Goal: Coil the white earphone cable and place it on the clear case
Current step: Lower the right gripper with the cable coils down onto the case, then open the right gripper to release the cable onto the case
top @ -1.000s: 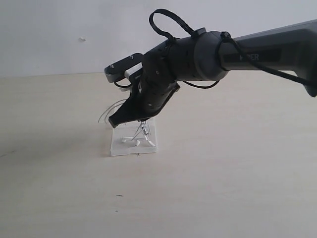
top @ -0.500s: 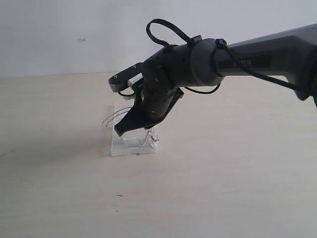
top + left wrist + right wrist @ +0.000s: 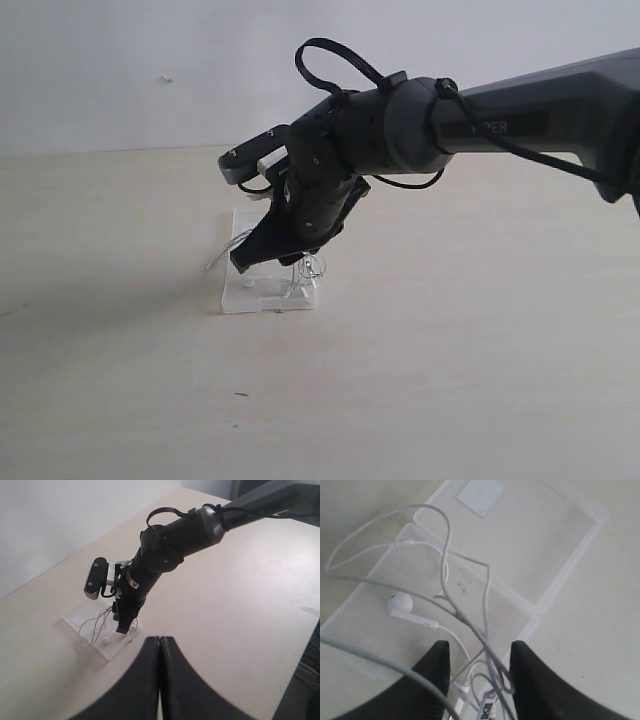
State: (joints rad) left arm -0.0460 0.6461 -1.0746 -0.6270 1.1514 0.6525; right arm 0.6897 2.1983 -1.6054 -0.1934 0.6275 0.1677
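The clear case [image 3: 236, 299] lies flat and unfolded on the table, its white sticker [image 3: 480, 495] on the far half. The white earphone cable [image 3: 447, 545] rests in loose loops on the case, one loop [image 3: 215, 258] spilling over its left edge. An earbud [image 3: 400, 604] lies on the near half. My right gripper [image 3: 479, 652] hovers just over the case's near half [image 3: 272, 262], open, with cable strands and the plug lying between its fingers. My left gripper [image 3: 160, 640] is shut on nothing, held high and away from the case [image 3: 112, 651].
The pale wooden table [image 3: 450, 380] spreads around the case on all sides. A white wall [image 3: 120, 70] stands behind. The right arm [image 3: 520, 115] reaches in from the right across the middle.
The right gripper came down and slightly right over the case. The cable that hung from its fingers now lies on the case, and the fingers stand apart.
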